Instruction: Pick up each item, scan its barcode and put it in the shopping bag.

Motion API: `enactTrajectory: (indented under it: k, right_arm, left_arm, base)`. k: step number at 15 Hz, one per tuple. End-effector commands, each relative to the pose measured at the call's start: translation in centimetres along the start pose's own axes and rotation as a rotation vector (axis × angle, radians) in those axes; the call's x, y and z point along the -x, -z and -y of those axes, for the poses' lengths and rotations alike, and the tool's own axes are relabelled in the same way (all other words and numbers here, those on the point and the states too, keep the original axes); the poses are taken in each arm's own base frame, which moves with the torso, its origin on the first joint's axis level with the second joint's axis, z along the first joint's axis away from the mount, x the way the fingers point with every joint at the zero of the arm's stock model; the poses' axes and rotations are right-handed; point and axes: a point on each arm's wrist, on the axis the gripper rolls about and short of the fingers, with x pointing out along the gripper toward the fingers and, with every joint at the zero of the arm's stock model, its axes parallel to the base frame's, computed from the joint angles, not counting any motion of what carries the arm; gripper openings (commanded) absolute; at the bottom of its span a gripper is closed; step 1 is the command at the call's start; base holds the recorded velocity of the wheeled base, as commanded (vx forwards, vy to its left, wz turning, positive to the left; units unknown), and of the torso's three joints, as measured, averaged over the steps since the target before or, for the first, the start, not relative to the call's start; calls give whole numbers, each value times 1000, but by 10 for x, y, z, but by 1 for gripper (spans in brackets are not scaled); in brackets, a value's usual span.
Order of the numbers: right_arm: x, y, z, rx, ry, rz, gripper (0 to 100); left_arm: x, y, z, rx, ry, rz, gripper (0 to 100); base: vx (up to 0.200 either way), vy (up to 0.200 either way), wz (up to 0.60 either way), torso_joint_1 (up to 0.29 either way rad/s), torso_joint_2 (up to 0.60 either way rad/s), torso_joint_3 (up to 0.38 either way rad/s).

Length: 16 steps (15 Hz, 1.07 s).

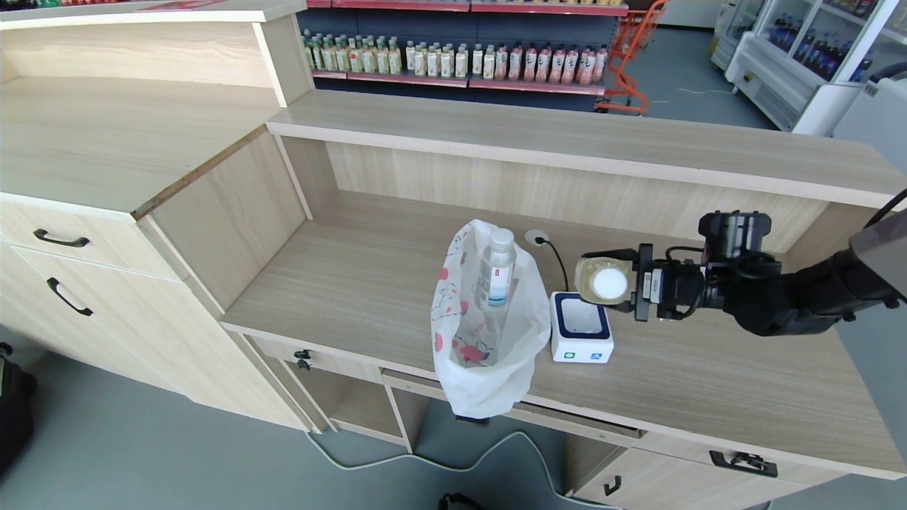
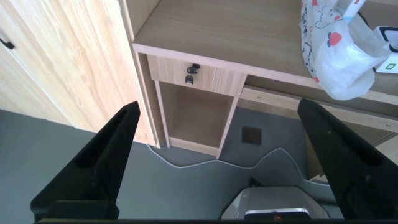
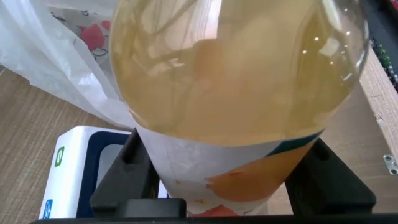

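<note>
White bag (image 1: 453, 322), red hearts; amber bottle (image 1: 601, 282); white-blue scanner (image 1: 581, 327).

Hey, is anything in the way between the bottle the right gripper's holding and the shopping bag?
Nothing visible blocks it. The bottle, in the right gripper, hangs over the scanner, and the open bag stands beside that, on the robot's left. A clear bottle already standing in the bag takes part of the opening.

This is a shop, seen from behind its checkout. A pale wooden worktop (image 1: 354, 283) with a raised customer ledge carries a small barcode scanner (image 1: 581, 327) and a plastic shopping bag (image 1: 482, 389). Across the aisle at the far side, shelves (image 1: 468, 83) hold rows of drink bottles (image 1: 453, 60). Glass-door coolers (image 1: 793, 57) stand far right, beside an orange frame (image 1: 627, 49), possibly a trolley.
</note>
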Motion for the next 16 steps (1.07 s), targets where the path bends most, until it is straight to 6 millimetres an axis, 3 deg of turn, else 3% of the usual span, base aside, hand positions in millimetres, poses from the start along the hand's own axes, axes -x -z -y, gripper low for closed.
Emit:
enactTrajectory:
  k: [1, 2, 4, 5, 7, 10, 16]
  right_arm:
    - [62, -82, 49, -123, 126, -65, 0]
    - [88, -105, 51, -259, 205, -156, 0]
    - [117, -123, 45, -464, 343, -290, 0]
    - [140, -134, 36, -676, 532, -438, 0]
    - [151, -141, 16, -877, 748, -552, 0]
    - [153, -145, -16, -863, 862, -647, 0]
    - [152, -145, -17, -675, 831, -719, 0]
  left_arm:
    - [0, 0, 0, 0, 0, 0, 100]
    - [0, 0, 0, 0, 0, 0, 100]
    - [0, 0, 0, 0, 1, 0, 100]
    - [0, 0, 0, 0, 0, 0, 100]
    - [0, 0, 0, 0, 0, 0, 100]
    - [0, 0, 0, 0, 1, 0, 100]
    - [0, 0, 0, 0, 0, 0, 100]
  base:
    - [0, 0, 0, 0, 0, 0]
    - [0, 0, 0, 0, 0, 0]
    - [0, 0, 0, 0, 0, 0]
    - [0, 0, 0, 0, 0, 0]
    - [0, 0, 0, 0, 0, 0]
    - [0, 0, 0, 0, 0, 0]
    - [0, 0, 0, 0, 0, 0]
